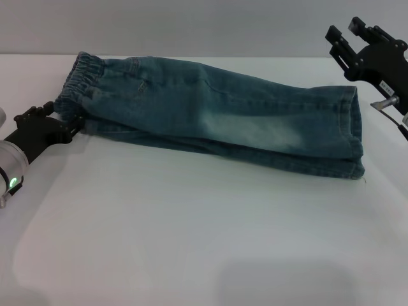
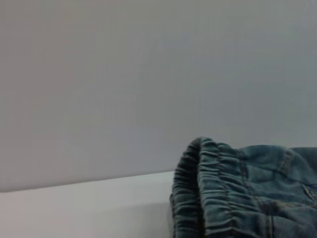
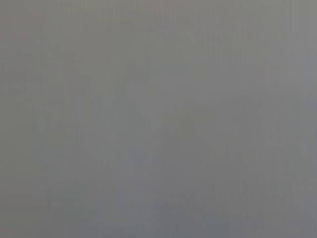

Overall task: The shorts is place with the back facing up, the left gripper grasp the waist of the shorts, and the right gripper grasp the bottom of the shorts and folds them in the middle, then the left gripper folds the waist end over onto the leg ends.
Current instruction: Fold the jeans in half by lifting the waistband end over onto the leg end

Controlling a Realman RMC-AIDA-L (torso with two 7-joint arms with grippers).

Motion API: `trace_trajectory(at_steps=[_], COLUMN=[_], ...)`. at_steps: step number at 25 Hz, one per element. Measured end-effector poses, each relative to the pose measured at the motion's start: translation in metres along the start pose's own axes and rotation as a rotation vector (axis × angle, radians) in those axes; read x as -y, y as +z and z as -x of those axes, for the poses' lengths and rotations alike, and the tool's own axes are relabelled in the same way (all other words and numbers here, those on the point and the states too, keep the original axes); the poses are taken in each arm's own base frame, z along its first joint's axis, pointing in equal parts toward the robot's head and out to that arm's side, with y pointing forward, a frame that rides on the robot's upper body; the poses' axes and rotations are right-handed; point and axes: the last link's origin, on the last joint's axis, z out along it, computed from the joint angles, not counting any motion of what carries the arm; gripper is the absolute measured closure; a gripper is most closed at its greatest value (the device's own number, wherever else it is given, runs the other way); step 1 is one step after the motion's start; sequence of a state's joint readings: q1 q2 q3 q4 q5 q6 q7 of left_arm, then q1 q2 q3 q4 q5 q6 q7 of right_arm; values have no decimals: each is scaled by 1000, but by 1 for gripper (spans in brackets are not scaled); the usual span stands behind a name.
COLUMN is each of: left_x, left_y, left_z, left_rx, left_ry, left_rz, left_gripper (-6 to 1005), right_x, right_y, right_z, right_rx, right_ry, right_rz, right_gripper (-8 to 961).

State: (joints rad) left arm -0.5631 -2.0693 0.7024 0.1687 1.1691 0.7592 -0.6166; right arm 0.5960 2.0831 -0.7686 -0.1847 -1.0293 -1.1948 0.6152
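Folded lengthwise on the white table (image 1: 191,242): the shorts (image 1: 217,115). At the waist (image 1: 80,80), the left gripper (image 1: 64,124), open. Raised apart, spread: the right gripper (image 1: 347,32).

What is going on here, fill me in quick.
A two-armed robot is folding a pair of denim shorts on a white table. The shorts already lie folded lengthwise, one leg over the other, with the waist on the robot's left and the leg ends on its right. The left tool sits low at the waist end, right beside the elastic band. The right tool is lifted clear beyond the leg ends, open and holding nothing. The waist-over-legs fold is not yet done.
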Motion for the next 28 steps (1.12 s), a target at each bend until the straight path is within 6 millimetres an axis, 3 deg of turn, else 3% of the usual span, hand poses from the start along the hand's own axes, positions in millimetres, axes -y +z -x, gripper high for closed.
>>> trace_trajectory(at_steps=[11,28], left_x=[1,-14], left_y=[-1,4], left_z=[3,6], left_rx=[6,20], left_ry=[-33,-73], left_rz=[-21,11], left_gripper=[354,353], right_x=[2,1], right_y=[-7,-7], right_z=[1,5], right_rx=[20,44], right_ry=[6,4], right_rz=[-9,3], right_gripper=[485,485])
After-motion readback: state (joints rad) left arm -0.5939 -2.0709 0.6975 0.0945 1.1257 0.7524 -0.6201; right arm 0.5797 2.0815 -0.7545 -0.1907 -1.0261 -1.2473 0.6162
